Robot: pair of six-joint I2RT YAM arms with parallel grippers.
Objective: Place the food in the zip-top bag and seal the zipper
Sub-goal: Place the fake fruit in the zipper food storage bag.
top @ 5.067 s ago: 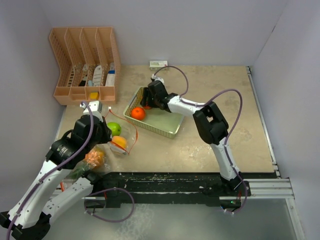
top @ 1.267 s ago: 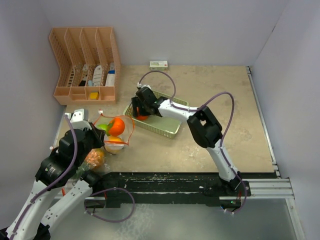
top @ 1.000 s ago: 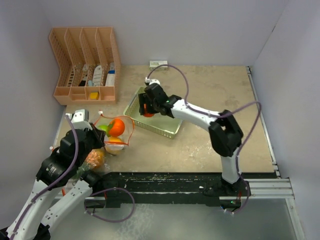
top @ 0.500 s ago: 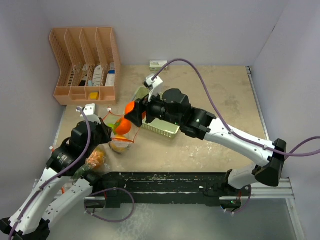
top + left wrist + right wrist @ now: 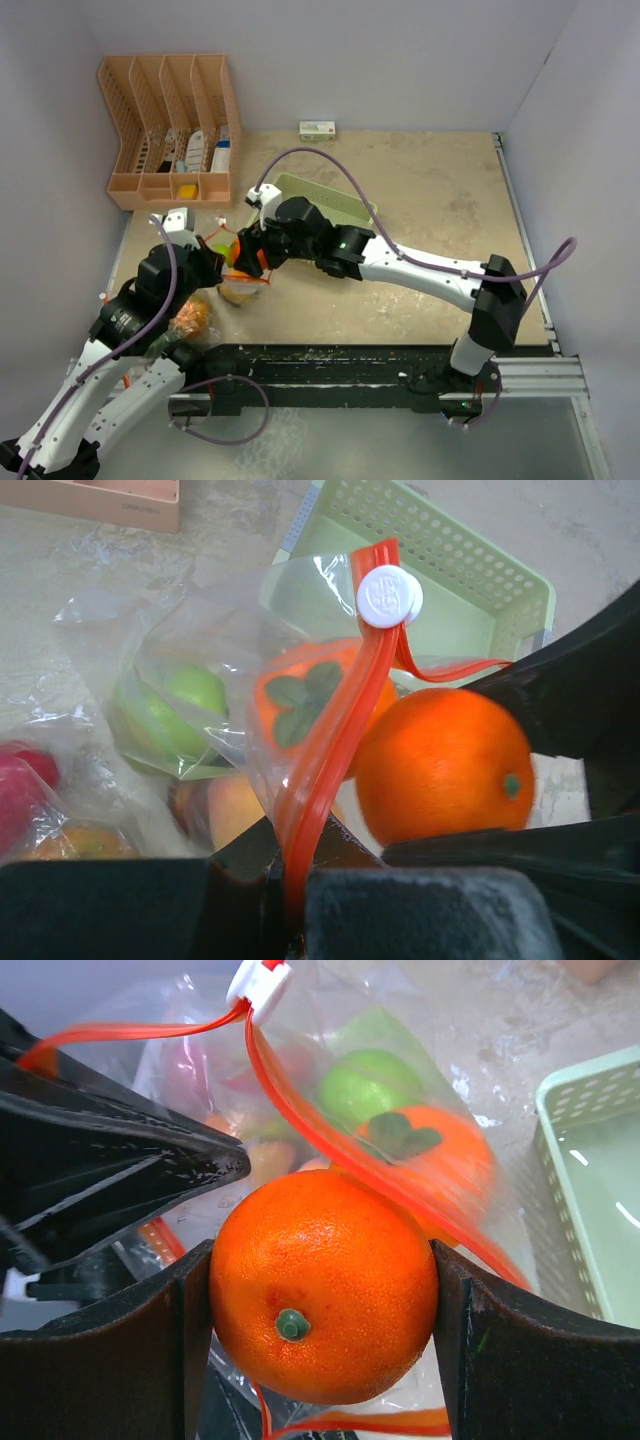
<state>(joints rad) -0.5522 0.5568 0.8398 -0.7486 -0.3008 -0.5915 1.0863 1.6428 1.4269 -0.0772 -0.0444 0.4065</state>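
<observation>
My right gripper [image 5: 322, 1290] is shut on an orange [image 5: 322, 1282] and holds it at the open mouth of the clear zip-top bag [image 5: 400, 1110], which has a red zipper and a white slider [image 5: 256, 978]. In the top view the right gripper [image 5: 250, 252] is over the bag [image 5: 235, 280]. My left gripper [image 5: 285, 865] is shut on the bag's red zipper rim [image 5: 320, 770]; the white slider [image 5: 389, 595] and the orange [image 5: 443, 765] show beside it. Inside the bag lie a green lime [image 5: 195, 690], another orange with green leaves [image 5: 440, 1155] and a yellowish fruit [image 5: 235, 805].
A pale green basket [image 5: 335, 200] stands behind the bag. Another clear plastic bag [image 5: 190, 316] with several fruits lies by the left arm. A pink slotted organiser [image 5: 170, 125] stands at the back left and a small white-and-green box [image 5: 317, 128] at the back wall.
My right gripper took the orange out of the green basket and carried it left and nearer, to the bag's mouth. The left gripper keeps hold of the bag's rim.
</observation>
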